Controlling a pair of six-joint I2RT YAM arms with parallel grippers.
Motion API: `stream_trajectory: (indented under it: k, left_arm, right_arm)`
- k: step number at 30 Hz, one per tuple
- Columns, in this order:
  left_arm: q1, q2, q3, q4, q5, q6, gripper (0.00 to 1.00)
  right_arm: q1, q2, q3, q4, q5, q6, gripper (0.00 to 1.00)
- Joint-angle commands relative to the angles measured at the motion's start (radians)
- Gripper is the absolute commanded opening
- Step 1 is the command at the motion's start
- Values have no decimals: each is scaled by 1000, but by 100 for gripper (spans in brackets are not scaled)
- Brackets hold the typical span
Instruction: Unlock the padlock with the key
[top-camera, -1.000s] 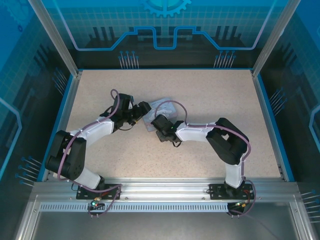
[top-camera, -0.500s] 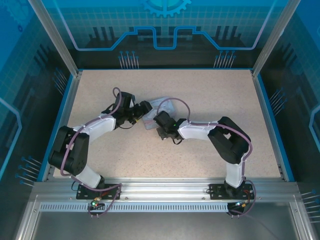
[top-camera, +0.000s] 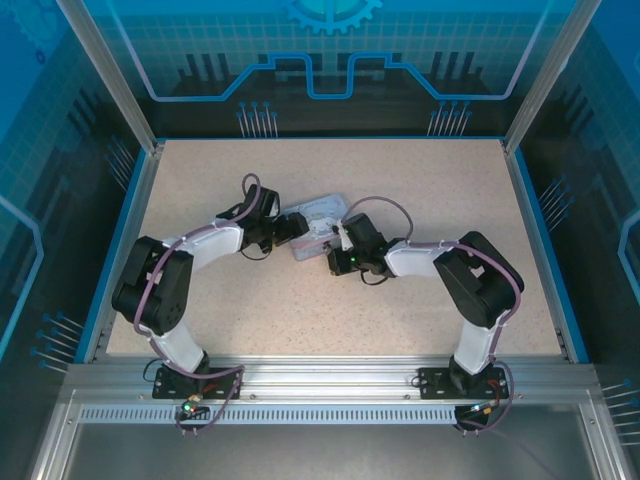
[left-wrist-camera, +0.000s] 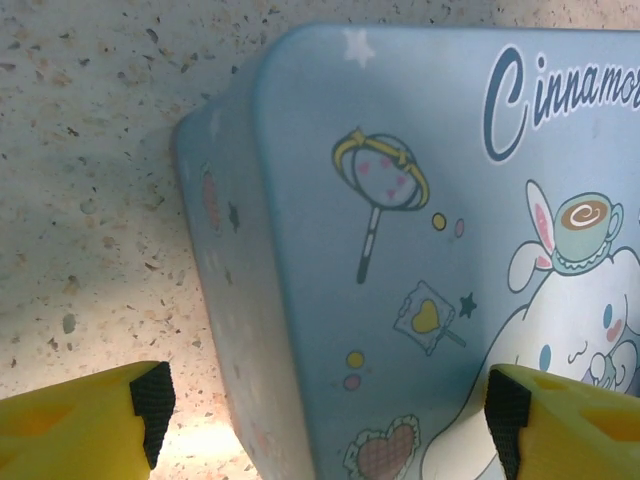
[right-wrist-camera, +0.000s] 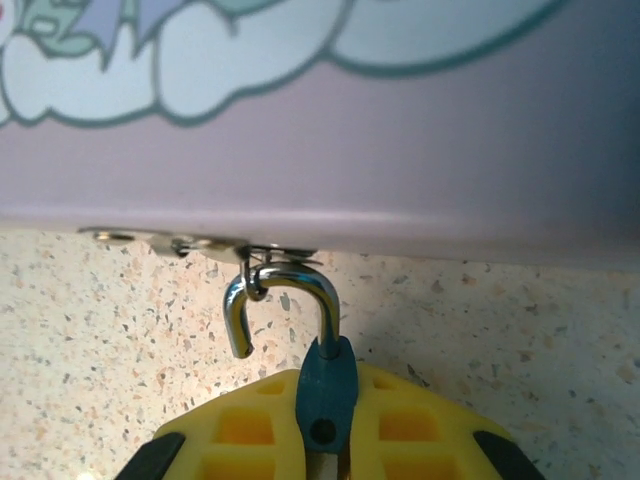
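Evidently the padlock (right-wrist-camera: 326, 382) is pinched by its teal body in the right tool (right-wrist-camera: 328, 430), right at the fingertips. Its steel shackle (right-wrist-camera: 290, 285) rises ahead of them to hook the small ring of the hasp (right-wrist-camera: 170, 240) on the Cinnamoroll tin (right-wrist-camera: 400, 150). One shackle leg hangs free, so I judge the lock already sprung; the key I cannot make out. The left tool (left-wrist-camera: 322, 420) stands wide, its pads (left-wrist-camera: 152, 400) straddling the tin's end, probably to steady it on the table (left-wrist-camera: 90, 200). Against a second ago, the left tool is lower, and the tin lies more exposed between the arms.
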Motion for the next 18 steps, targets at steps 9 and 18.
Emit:
stream_trajectory:
  k: [9,18]
  left_arm:
    - [-37,48,-103,19,0,-17,78]
    - [-47,77,-144,59,30,-51,66]
  right_arm:
    - [-95,12,-136,331,-257,281,0]
    - [-110,116,-187,655,-249,628,0]
